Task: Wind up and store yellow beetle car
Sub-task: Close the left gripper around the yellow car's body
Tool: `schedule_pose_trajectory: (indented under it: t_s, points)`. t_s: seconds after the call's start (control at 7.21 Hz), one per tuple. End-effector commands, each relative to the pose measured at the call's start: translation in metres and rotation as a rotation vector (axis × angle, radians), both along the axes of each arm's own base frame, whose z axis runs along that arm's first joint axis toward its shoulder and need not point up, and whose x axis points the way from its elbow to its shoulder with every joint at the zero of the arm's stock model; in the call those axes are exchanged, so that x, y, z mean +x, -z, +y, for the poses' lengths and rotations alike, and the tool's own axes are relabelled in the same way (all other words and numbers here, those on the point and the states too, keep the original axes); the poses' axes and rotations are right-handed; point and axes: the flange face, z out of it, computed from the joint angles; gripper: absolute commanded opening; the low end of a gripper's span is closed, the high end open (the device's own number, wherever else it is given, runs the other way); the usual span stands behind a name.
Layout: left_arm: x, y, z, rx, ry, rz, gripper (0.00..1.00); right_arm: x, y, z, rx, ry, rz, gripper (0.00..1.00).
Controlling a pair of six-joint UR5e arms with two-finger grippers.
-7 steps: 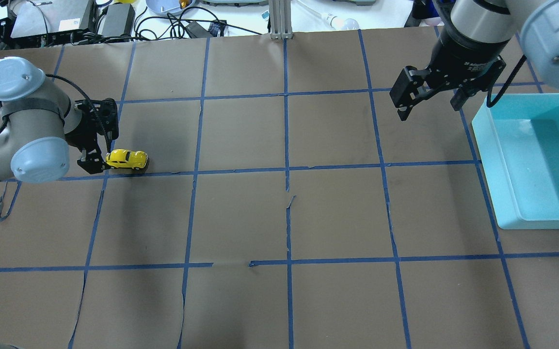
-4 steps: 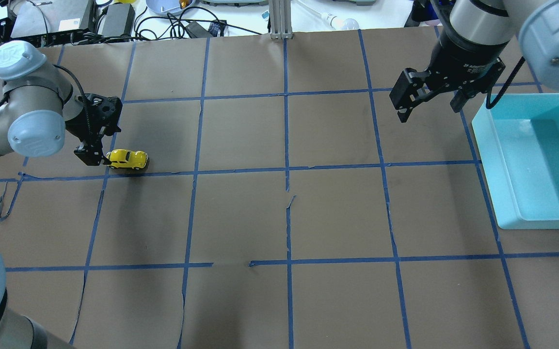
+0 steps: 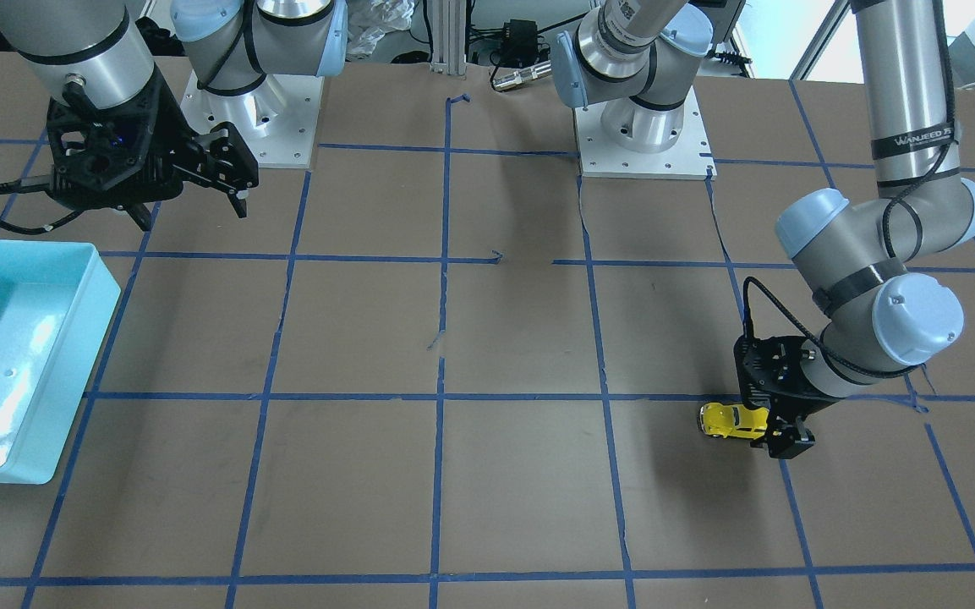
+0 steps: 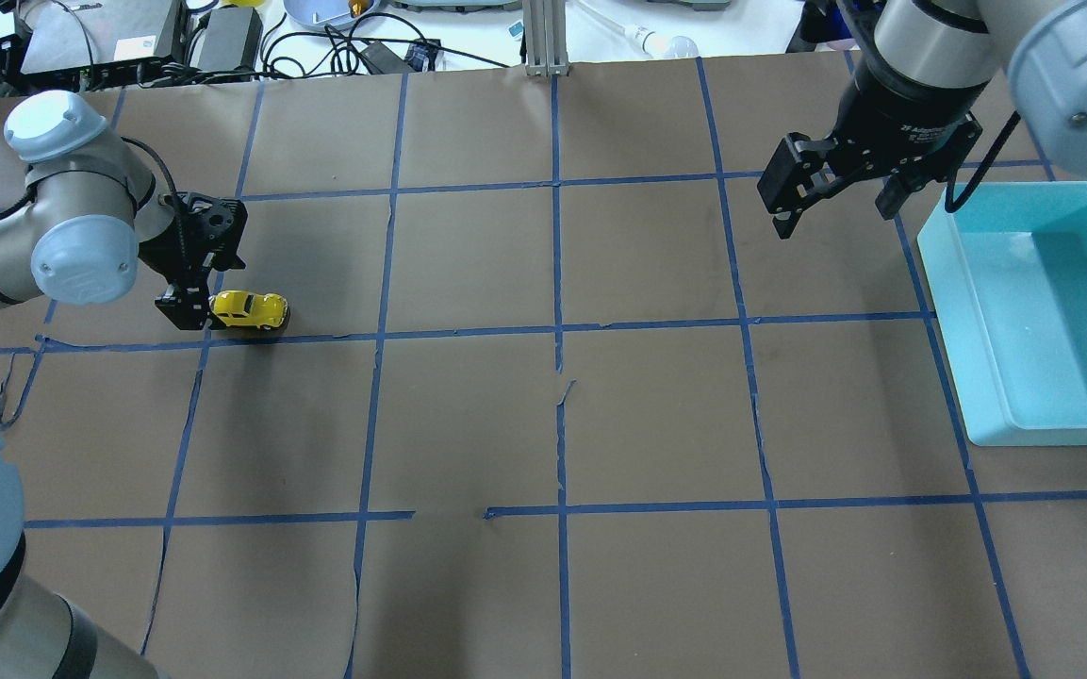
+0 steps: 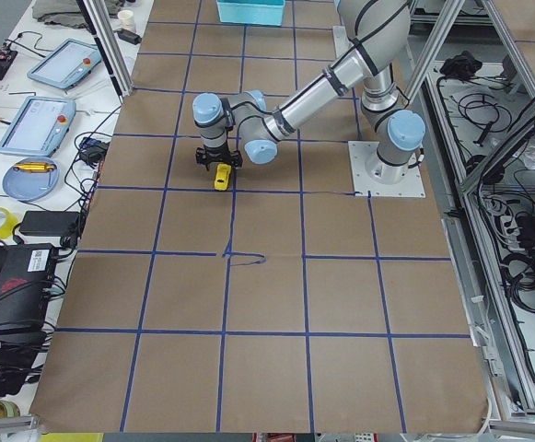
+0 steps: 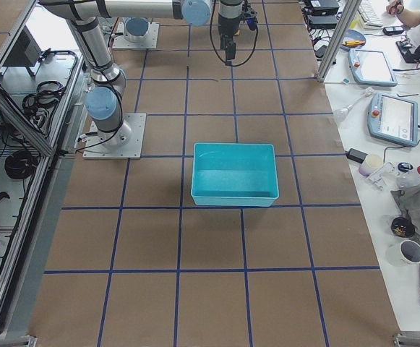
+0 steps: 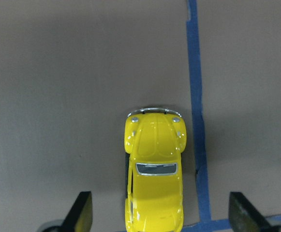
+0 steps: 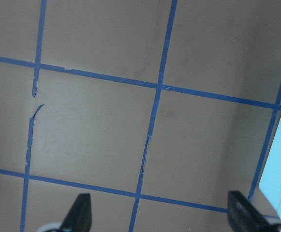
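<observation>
Now the car (image 4: 247, 309) is left unmoved on the table, its rear below the re-angled left gripper (image 4: 196, 309), fingers apart; winding is not begun. Right gripper (image 4: 833, 217) is held apart near the bin (image 4: 945, 330).

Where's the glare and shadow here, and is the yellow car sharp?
Left wrist view: the yellow beetle car is sharp, with small highlights on its glossy roof. Front-facing view: bright glare patches inside the teal bin, and a soft dark shadow on the table beside the car.

left tool (image 7: 162, 212) above yellow beetle car (image 7: 155, 169), side gaps
</observation>
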Motion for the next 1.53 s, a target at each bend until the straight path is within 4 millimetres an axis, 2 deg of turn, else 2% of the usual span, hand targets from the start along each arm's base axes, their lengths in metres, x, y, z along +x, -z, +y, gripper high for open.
schedule_pose_trajectory:
  t_s: [0.0, 0.28, 0.42, 0.56, 0.69, 0.97, 1.39]
  points:
    - [0.0002, 0.0128, -0.0011, 0.016, -0.016, 0.006, 1.00, -0.0012, 0.0000, -0.0001, 0.000, 0.001, 0.006, 1.00]
    - [0.0003, 0.0142, -0.0025, 0.015, -0.015, 0.009, 1.00, -0.0011, 0.0008, 0.0000, 0.002, 0.001, 0.005, 1.00]
    - [0.0005, 0.0136, -0.0030, 0.013, -0.013, 0.008, 0.97, -0.0017, 0.0008, 0.0000, 0.002, -0.001, 0.011, 1.00]
    - [0.0006, 0.0135, -0.0032, 0.007, -0.012, 0.006, 0.87, -0.0015, 0.0016, -0.0004, 0.004, -0.001, 0.009, 1.00]
    - [0.0005, 0.0147, -0.0031, 0.007, -0.012, 0.006, 0.86, -0.0011, 0.0024, -0.0001, 0.006, 0.001, 0.005, 1.00]
    - [-0.0017, 0.0123, -0.0036, 0.005, -0.010, 0.000, 0.74, -0.0015, 0.0031, 0.0005, 0.013, 0.005, 0.009, 1.00]
    - [-0.0015, 0.0111, -0.0045, 0.004, -0.012, -0.008, 0.73, -0.0001, 0.0060, -0.0034, 0.013, 0.016, -0.006, 1.00]
